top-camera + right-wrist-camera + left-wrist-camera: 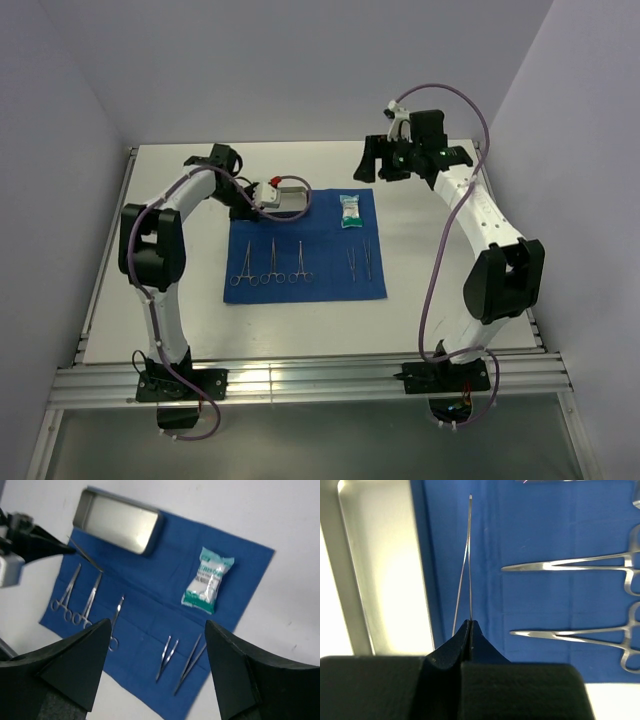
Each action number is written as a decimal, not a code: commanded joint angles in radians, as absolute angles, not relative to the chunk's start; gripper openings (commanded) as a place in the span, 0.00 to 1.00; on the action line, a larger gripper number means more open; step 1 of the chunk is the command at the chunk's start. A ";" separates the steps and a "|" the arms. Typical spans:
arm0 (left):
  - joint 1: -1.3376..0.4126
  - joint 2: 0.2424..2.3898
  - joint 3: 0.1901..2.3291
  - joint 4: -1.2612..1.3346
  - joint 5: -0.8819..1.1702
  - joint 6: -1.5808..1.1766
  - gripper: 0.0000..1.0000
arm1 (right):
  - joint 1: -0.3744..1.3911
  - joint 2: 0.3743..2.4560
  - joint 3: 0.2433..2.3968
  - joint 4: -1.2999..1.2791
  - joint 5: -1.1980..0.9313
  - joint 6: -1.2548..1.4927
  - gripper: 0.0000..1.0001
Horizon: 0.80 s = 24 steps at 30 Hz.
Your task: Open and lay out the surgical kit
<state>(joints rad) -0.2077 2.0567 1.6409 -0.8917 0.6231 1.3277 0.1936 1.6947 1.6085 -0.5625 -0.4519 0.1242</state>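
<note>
Steel tweezers are clamped by the near end in the closed left gripper, jutting straight ahead of the jaws over the blue cloth. Tray lies just to 1 side, 2 clamps to the other. Hold is thin, at the very tips: tweezers could pivot or slip, landing on tray rim or clamps. Right gripper is spread, empty, well clear.

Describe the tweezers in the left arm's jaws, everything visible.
Slim, bright steel tweezers, seen edge-on: two thin blades joined at the far end, parting toward the left gripper, whose jaws are shut on the near end. They point out over the blue cloth, beside the steel tray. Whether they touch the cloth cannot be told.
</note>
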 commanded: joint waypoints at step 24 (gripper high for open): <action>-0.514 1.773 1.701 -1.181 0.712 1.509 0.00 | 0.267 1.635 1.370 -0.607 -1.026 0.141 0.83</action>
